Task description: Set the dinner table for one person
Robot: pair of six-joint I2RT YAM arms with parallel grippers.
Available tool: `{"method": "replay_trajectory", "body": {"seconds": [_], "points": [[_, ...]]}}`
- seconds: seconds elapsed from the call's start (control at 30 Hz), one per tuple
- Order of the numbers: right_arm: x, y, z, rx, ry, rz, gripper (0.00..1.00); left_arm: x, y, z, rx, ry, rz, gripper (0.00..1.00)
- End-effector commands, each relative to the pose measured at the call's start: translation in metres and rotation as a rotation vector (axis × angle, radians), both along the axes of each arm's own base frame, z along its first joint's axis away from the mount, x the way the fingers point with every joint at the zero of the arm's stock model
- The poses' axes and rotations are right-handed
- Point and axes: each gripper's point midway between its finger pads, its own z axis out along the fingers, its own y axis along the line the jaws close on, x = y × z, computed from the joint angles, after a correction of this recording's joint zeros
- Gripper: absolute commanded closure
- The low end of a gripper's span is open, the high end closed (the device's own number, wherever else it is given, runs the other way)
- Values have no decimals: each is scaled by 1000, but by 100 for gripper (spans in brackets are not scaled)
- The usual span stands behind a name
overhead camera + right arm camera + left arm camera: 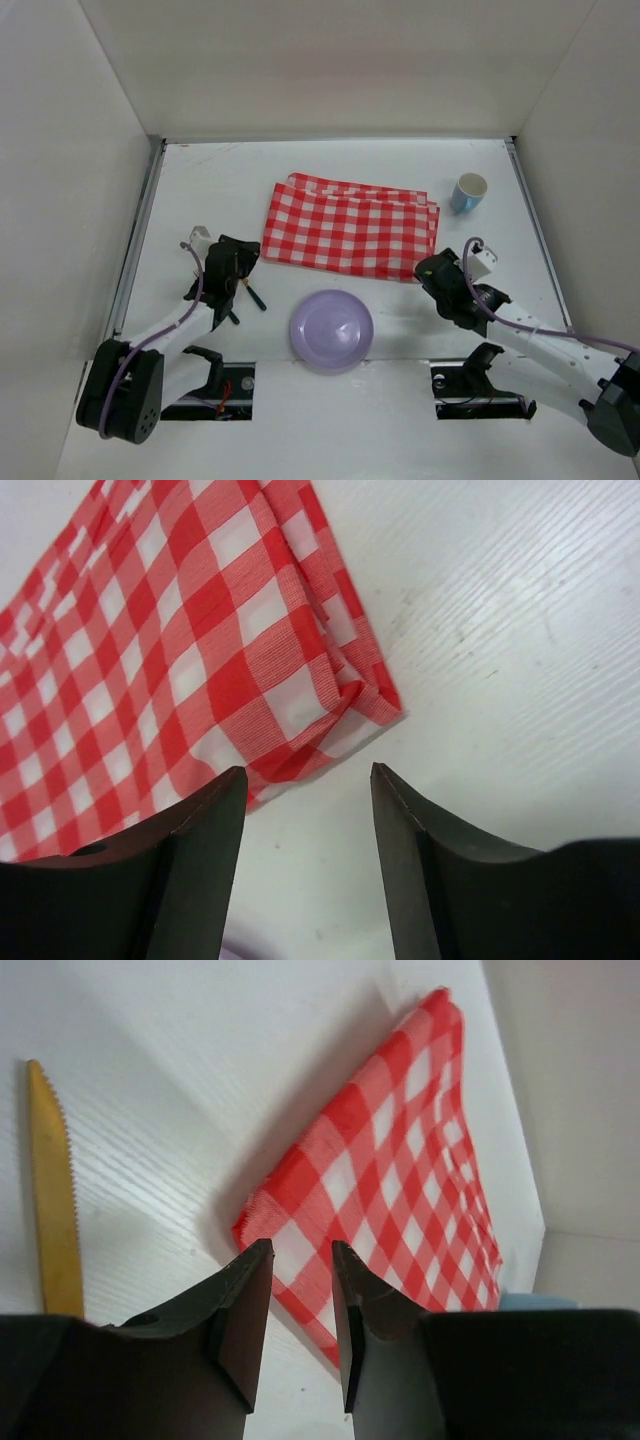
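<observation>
The dinner table (210,185) is a wide white top with thin side rails. A folded red-and-white checked cloth (350,230) lies at its middle, and a lilac plate (331,330) sits in front of the cloth near the front edge. My left gripper (250,263) is low over the table at the cloth's near left corner (300,1210). It stands open (302,1250) with the cloth's edge showing below between its fingers. My right gripper (426,268) is at the cloth's near right corner (350,695), open (308,772) and holding nothing.
A light blue cup (468,192) stands upright at the back right, past the cloth. A yellow serrated knife (52,1200) lies flat on the table left of my left gripper. White walls close in the table on three sides.
</observation>
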Motion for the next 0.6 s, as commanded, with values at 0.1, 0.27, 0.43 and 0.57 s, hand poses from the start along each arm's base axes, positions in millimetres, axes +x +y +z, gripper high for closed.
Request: {"method": "replay_trajectory", "body": {"seconds": [0.1,0.27,0.43,0.57], "points": [[39,33,30,-153,-2,243,63,8,-47,49,151,-115,-185,67],[63,77,7,-59,15,313,81,29,-93,30,169,-36,-324,65],[63,85,-47,2,109,260,81,45,-87,-19,116,91,-288,66],[72,89,-60,-12,145,247,81,37,-55,-55,95,178,-196,67]]}}
